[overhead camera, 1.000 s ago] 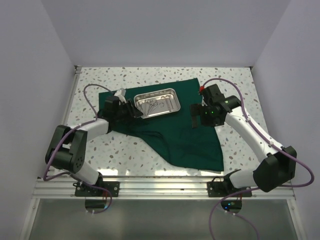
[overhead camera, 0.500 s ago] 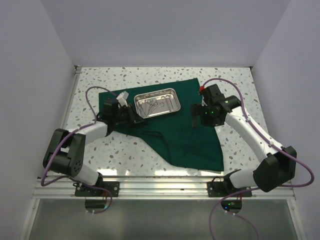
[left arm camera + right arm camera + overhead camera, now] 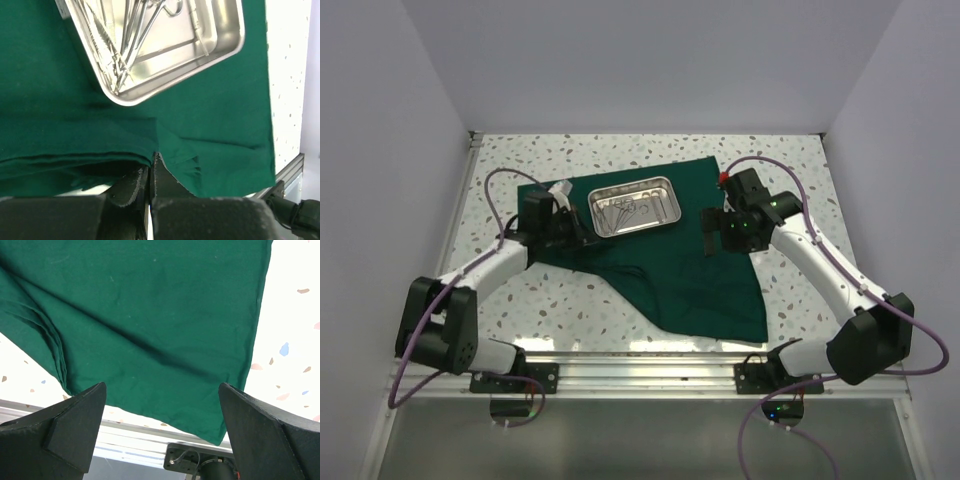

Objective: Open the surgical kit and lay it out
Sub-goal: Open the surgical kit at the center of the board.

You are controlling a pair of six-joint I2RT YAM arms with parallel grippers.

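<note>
The dark green cloth wrap (image 3: 692, 280) lies partly spread on the speckled table. The shiny steel tray (image 3: 667, 211) sits on its far part and holds the scissors, forceps and tweezers (image 3: 628, 207). My left gripper (image 3: 572, 230) is just left of the tray, shut on a folded edge of the cloth (image 3: 100, 135). In the left wrist view the tray (image 3: 227, 42) and instruments (image 3: 120, 45) lie beyond the gripper (image 3: 151, 162). My right gripper (image 3: 710, 232) hovers open and empty over the cloth's right side (image 3: 150, 315), and its jaws (image 3: 162, 387) stand wide apart.
An aluminium rail (image 3: 650, 375) runs along the near table edge, also in the right wrist view (image 3: 135, 440). White walls close in the left, right and back. Bare speckled table (image 3: 570, 310) lies left of and in front of the cloth.
My left gripper has shifted a little left, away from the tray, and has closed on the cloth fold. The left arm's elbow has swung outward. The right arm has not moved.
</note>
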